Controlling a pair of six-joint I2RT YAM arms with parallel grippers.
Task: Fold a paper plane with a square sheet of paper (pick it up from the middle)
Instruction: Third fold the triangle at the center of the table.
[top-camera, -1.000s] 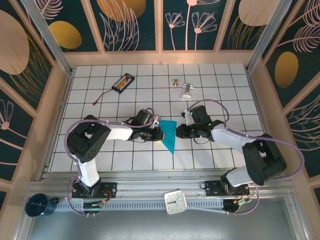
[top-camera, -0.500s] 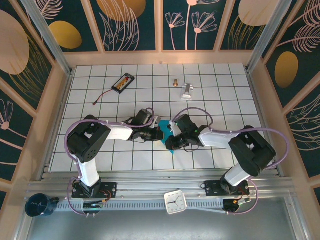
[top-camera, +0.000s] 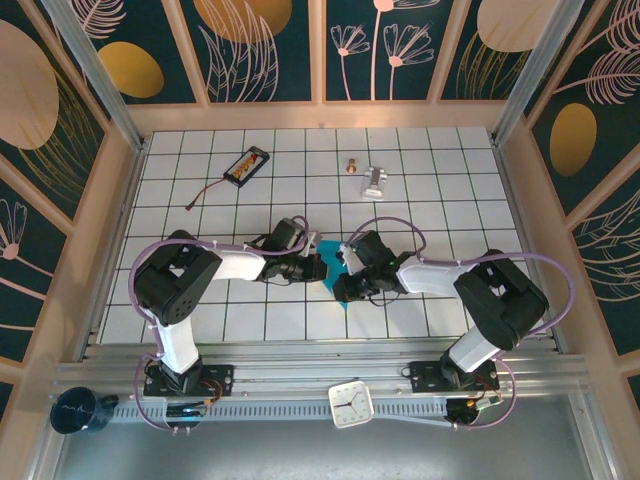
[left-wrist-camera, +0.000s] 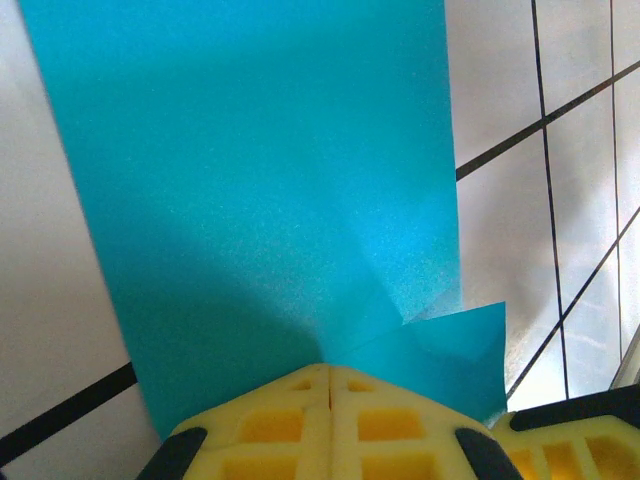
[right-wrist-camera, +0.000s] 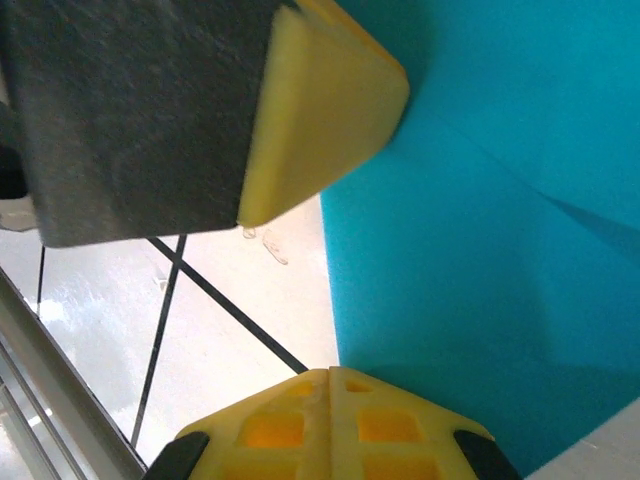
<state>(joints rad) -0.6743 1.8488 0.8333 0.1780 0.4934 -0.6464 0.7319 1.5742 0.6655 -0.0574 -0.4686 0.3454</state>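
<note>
The teal-blue sheet of paper (top-camera: 340, 292), partly folded, lies on the white grid table (top-camera: 450, 200) between my two grippers. My left gripper (top-camera: 322, 267) is at its left side. In the left wrist view its yellow fingertips (left-wrist-camera: 300, 395) are shut, and creases in the paper (left-wrist-camera: 270, 200) run into their tip; a small flap (left-wrist-camera: 450, 350) stands up to the right. My right gripper (top-camera: 345, 278) reaches over the sheet from the right. Its jaws (right-wrist-camera: 330, 372) are shut at the paper's (right-wrist-camera: 480, 250) straight edge. The left gripper's yellow pad (right-wrist-camera: 320, 110) sits close above.
A black battery pack (top-camera: 246, 165) with its lead lies at the back left. A silver metal piece (top-camera: 373, 181) and a small brass part (top-camera: 351, 165) lie at the back centre. A white clock (top-camera: 351, 404) rests on the near rail.
My right gripper has moved left from beside the sheet onto it, now covering most of it in the top view. The left gripper has stayed in place on the paper.
</note>
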